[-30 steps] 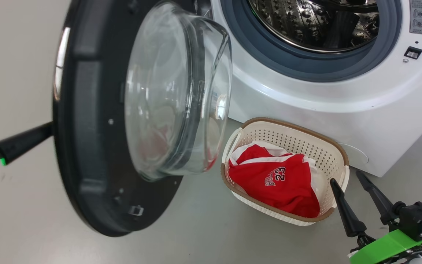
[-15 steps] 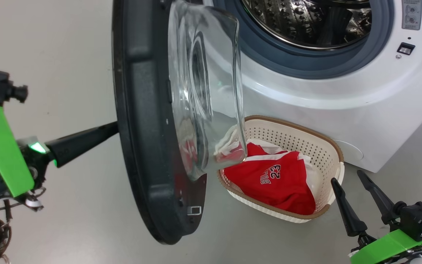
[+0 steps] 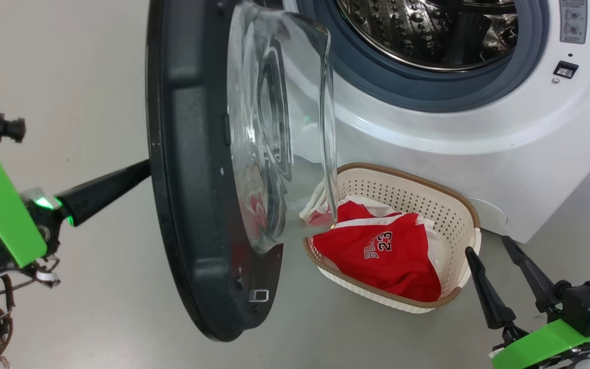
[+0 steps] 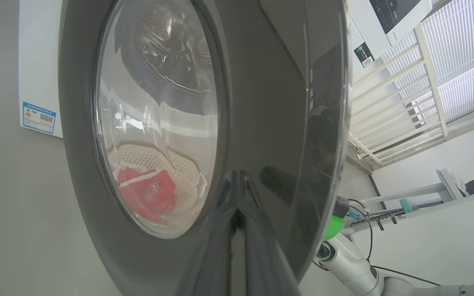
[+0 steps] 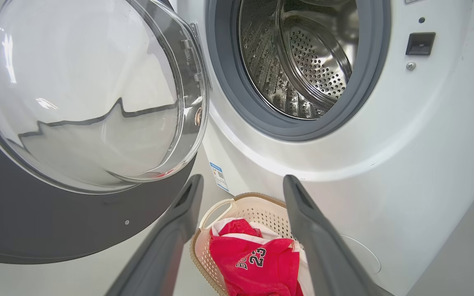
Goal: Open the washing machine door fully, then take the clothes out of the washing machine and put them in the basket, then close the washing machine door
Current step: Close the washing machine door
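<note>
Left tool [image 4: 237, 185]: fingers shut together, nothing held; tips set against the glossy black outer face of the door [image 3: 187, 169], beside its window.
Right tool [image 3: 487, 246]: fingers spread wide, nothing between them; it hovers above the floor [image 3: 69, 77], apart from everything.
Door: part open, swung out from the washer [image 3: 428, 133] and nearly edge-on in the head view; directly ahead of the left tool, ahead and to the left of the right tool.
Glass [image 3: 274, 128]: clear bulging bowl on the door's inner side, facing the washer; across the door from the left tool.
Drum [image 3: 428, 31]: perforated steel, ringed by a grey-blue gasket [image 3: 428, 97]; ahead of and above the right tool.
Basket [image 3: 407, 177]: on the floor close before the washer's front, just ahead of the right tool's fingertips.
Clothes [image 3: 382, 251]: red jersey marked "23", bunched with white cloth, lying in the basket; ahead of and below the right tool, and seen through the door glass from the left tool.
Sticker [image 5: 219, 176]: blue, low on the washer's front, beyond the right tool's fingers, above the basket handle.
</note>
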